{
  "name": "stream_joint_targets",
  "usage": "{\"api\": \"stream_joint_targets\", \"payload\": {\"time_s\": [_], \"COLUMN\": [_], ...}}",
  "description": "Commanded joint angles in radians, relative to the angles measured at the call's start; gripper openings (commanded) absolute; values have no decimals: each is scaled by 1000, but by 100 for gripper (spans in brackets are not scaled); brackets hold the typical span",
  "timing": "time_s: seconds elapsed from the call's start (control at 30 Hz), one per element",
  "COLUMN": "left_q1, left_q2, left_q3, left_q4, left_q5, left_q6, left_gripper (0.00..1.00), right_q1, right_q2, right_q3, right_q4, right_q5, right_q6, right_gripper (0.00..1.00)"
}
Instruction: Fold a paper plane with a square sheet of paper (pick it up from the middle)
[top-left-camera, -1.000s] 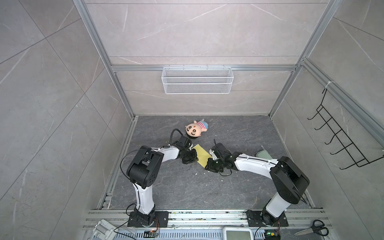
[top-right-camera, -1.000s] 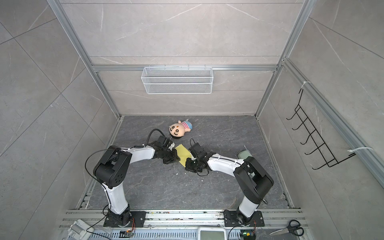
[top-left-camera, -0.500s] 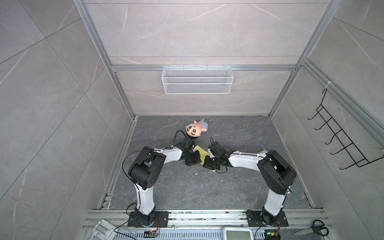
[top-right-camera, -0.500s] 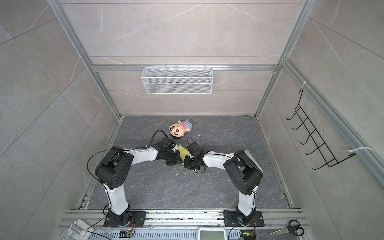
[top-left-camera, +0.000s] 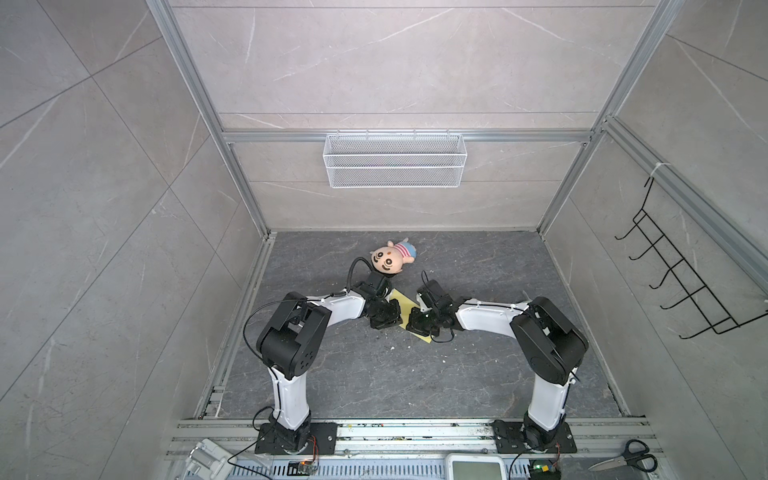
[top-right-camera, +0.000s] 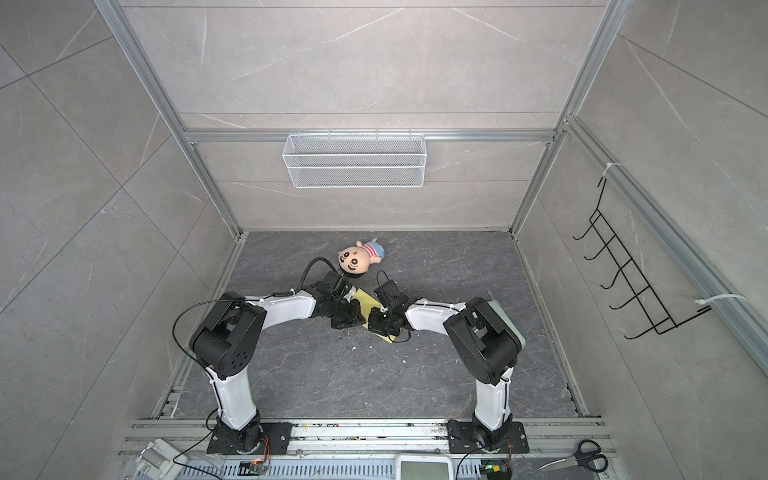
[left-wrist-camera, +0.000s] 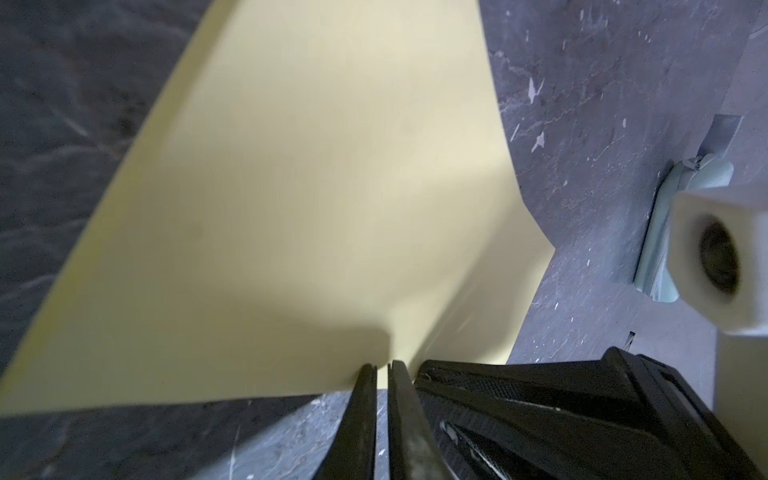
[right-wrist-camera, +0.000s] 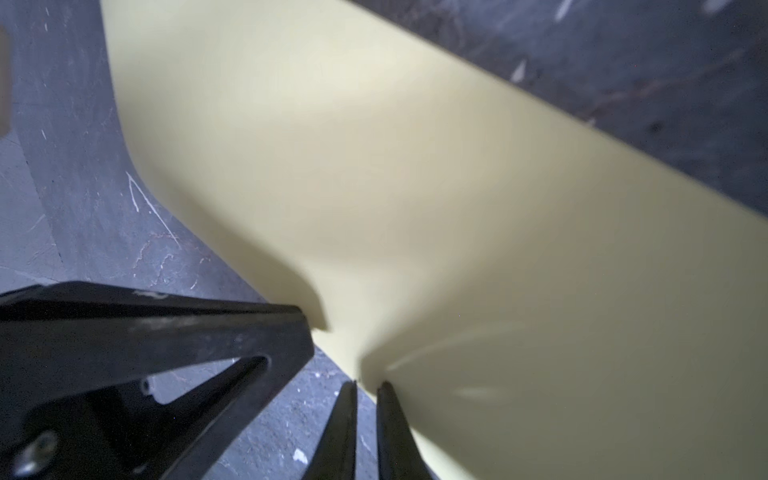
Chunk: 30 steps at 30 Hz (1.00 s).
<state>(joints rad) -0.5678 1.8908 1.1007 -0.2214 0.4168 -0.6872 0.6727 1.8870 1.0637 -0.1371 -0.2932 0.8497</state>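
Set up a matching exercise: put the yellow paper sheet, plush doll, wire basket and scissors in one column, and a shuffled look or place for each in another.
Column one
1. square sheet of paper
2. plush doll
3. wire basket
4. scissors

Column two
A. white mesh, hung high at the back
B. pale yellow, bowed
C. black handles, front right corner
D. peach face, striped top, lying down

Pairs: 1-B, 2-D, 3-A, 4-C

Both top views high, facing down, sharing scene; wrist views close over paper (left-wrist-camera: 291, 187).
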Motion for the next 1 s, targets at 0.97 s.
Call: {"api": "stream_joint_targets", "payload": {"time_s": [0.97], "left_q1": [99], "left_q2": [86], "left_q3": [173], "left_q4": [-322], "left_q5": [-324], "left_q6": [298], "left_gripper": [13], "right_q1": [-2], "right_q2": [60], "right_q3": [1], "right_q4": [-89], "right_q5": [24], "right_q6": [-14], "right_gripper": [15]}}
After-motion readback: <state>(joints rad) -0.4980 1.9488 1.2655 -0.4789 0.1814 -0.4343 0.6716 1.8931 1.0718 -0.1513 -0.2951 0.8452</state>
